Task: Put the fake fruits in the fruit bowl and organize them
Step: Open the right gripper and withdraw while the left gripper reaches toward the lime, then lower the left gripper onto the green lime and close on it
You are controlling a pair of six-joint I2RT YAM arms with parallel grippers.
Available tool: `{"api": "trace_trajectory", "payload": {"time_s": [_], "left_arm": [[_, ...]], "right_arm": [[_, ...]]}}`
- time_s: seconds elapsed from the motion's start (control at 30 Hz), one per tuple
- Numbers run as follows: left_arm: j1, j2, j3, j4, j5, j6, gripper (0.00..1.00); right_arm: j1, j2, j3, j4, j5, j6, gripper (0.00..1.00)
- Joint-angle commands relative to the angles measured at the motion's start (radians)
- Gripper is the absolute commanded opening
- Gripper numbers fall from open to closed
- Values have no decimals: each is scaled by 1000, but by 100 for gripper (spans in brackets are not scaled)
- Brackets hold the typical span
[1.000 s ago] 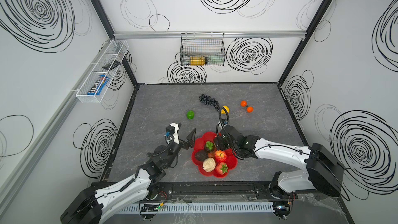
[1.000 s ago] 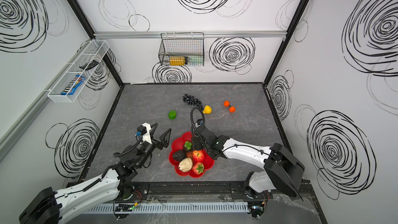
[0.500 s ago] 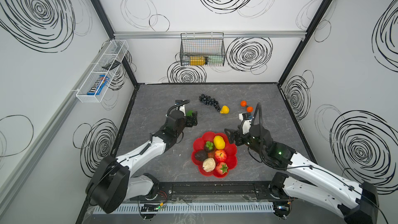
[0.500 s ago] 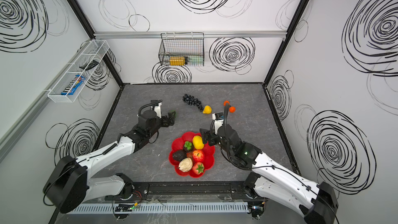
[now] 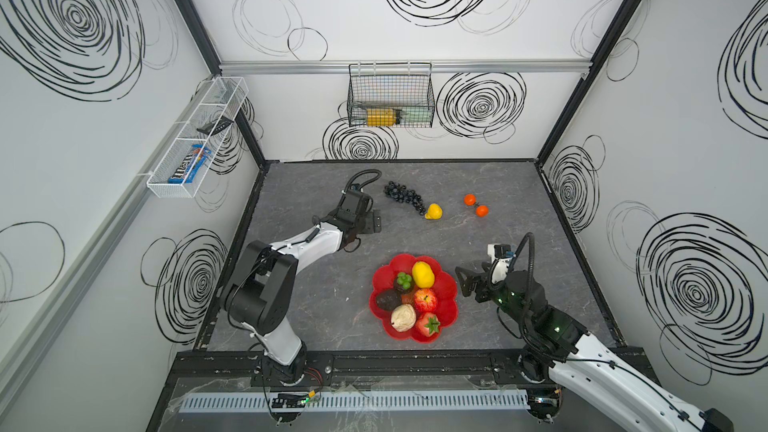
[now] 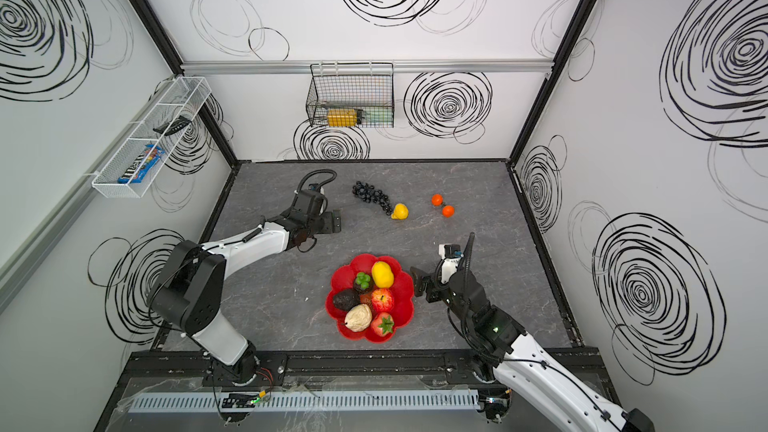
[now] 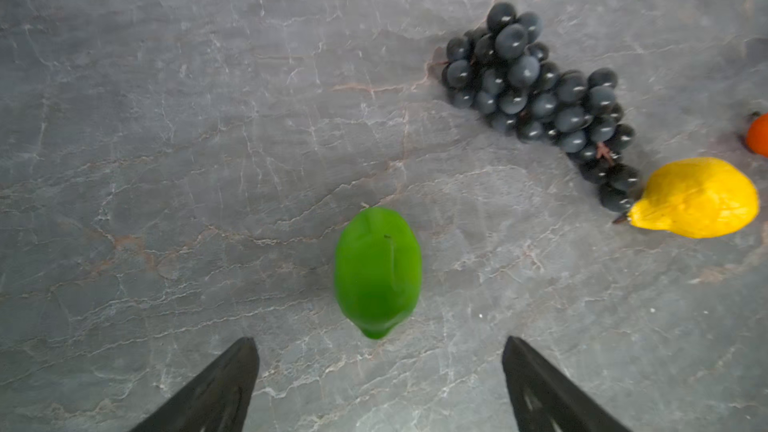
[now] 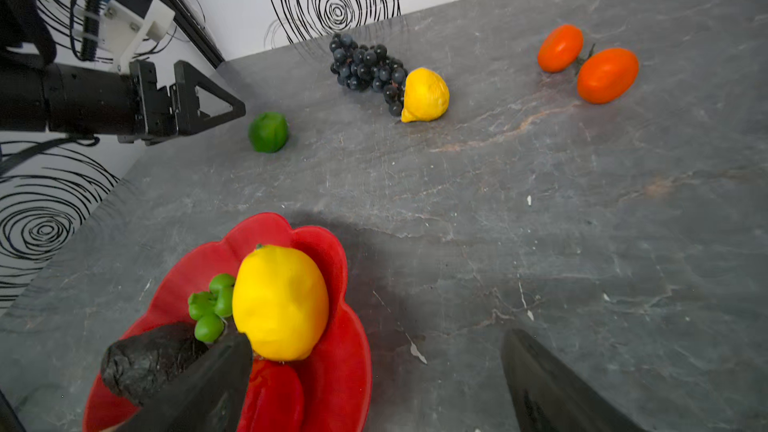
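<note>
Left wrist view gives the clearest answer. The green lime (image 7: 378,272) lies on the grey counter (image 7: 166,139), just ahead of the left hand (image 7: 379,340) and centred between its two fingers. Its long axis points straight away from the hand, with the small pointed end toward the hand. So the fingers would close across the narrow width of the fruit, not along its length. The fingers stand wide apart and hold nothing. The lime is near the tips but, I think, not yet between them. In both top views the hand covers the lime, so it cannot be seen there.

Farther out on the counter lie the black grapes (image 7: 540,97), with a yellow lemon (image 7: 698,199) touching the end of the bunch. The two oranges (image 8: 606,74) are a little apart from these.

The fruit bowl (image 5: 451,309) is well apart from the lime, toward the front of the counter. It already holds several fruits, among them a second lemon (image 8: 280,303). The right hand (image 5: 464,284) hovers just beside the bowl rim, fingers apart and empty.

The left arm is clearly the nearer one to the lime. In my judgement the left hand needs only to go forward and down, without turning the wrist.
</note>
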Motion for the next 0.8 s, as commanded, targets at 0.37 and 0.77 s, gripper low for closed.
{"api": "trace_trajectory", "payload": {"time_s": [0.37,0.77], "left_arm": [[32,197,190,-125,107,56,93],[41,256,233,-140,104,46,81]], "right_arm": [[-6,-32,-37,127,-27,-38,99],[-5,-33,-44,139,-32,-42,99]]}}
